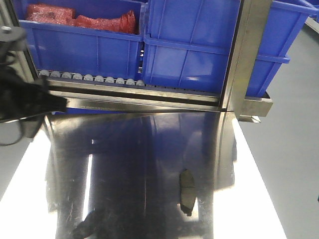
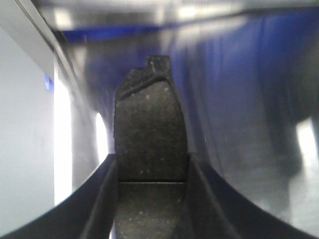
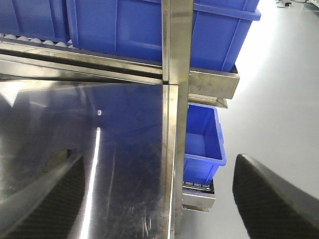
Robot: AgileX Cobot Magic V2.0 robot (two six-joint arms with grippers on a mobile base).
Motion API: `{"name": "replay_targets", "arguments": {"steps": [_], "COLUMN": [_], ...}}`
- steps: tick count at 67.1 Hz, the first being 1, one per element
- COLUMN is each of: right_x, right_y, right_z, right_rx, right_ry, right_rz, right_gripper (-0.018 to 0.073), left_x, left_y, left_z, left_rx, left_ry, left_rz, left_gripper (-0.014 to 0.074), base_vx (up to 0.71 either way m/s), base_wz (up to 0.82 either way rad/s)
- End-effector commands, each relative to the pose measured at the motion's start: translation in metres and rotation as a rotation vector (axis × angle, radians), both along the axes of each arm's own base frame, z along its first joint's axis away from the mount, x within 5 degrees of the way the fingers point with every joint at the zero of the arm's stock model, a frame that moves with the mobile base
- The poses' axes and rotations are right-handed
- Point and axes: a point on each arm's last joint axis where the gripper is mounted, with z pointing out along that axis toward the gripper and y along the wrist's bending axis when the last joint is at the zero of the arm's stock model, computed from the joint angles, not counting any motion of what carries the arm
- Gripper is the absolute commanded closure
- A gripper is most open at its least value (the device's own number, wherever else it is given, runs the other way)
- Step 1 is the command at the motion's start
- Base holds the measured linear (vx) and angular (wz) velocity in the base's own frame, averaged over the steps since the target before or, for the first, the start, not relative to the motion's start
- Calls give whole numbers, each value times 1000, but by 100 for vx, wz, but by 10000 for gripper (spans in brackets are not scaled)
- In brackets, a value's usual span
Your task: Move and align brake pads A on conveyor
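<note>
In the front view we are looking down on a shiny steel tabletop (image 1: 124, 164). A loose pad (image 1: 187, 191) is lying flat on it, right of the middle and near the bottom, with its long axis running away from us. Behind the tabletop, blue bins (image 1: 194, 45) are sitting on a row of rollers (image 1: 89, 77), and the left one is holding red goods (image 1: 82, 20). A steel post (image 1: 247, 50) is standing at the right. A blurred dark arm is reaching in from the left edge; its end effector is showing here.

In the left wrist view, the left end effector (image 2: 152, 160) is clamping a gripped pad (image 2: 149, 129). Its two fingers (image 2: 102, 199) are pressing on the pad's long edges, and the groove is sitting just inside the tips. The pad is pointing forward over the tabletop; it is not touching the steel.

In the right wrist view, the right end effector (image 3: 158, 167) is gaping wide with nothing between its fingers (image 3: 271, 199). It is hanging over the tabletop's right edge, with a small bin (image 3: 202, 144) below and beside that edge.
</note>
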Motion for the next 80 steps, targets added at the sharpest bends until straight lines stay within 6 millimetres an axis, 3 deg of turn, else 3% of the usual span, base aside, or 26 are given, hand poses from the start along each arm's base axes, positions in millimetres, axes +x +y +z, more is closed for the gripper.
{"name": "replay_targets", "arguments": {"steps": [1,17,30,43,58,80], "right_x": [2,2,2,2,2,2], "right_y": [0,0,0,0,0,0], "right_z": [15,15,15,15,15,15], "right_rx": [4,4,4,4,4,4], "right_ry": [-96,-96,-96,-96,-96,-96], "right_rz": [-6,-6,-6,-6,-6,-6], "right_gripper": [-17,-17,-17,-17,-17,-17], "left_x": [-23,-84,-132,-165,-183,-183], "left_y": [21,55,66,75,79,78], "left_z": [18,-11,-42,-73,-89,-89], "left_rx": [-34,-73,-146,-161,-128,-126], "left_ry": [-180,-327,-429,-493,-554,-558], "left_rz": [3,24,-5,-31,-92,-96], "left_gripper": [603,603,603,603,603,603], "base_vx": [0,0,0,0,0,0], "base_wz": [0,0,0,0,0,0]}}
